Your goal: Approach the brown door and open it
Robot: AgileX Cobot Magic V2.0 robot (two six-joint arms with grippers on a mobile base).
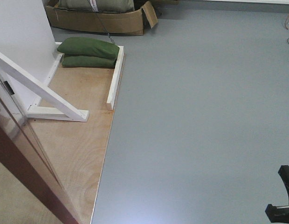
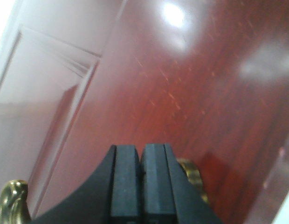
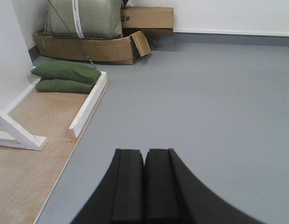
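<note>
Grey floor (image 1: 205,116) borders green sandbags (image 1: 88,51) and brace (image 1: 42,88); left tool (image 2: 141,156) closed by brown door (image 2: 191,93), right tool (image 3: 144,161) closed.

Grey floor (image 1: 196,116) lies open right and ahead. Left side blocked: door (image 1: 23,158) edge, white brace (image 1: 42,91), sandbags (image 1: 88,49) beyond it, box (image 1: 102,21) along far wall. Door fills left wrist view, close ahead.
</note>
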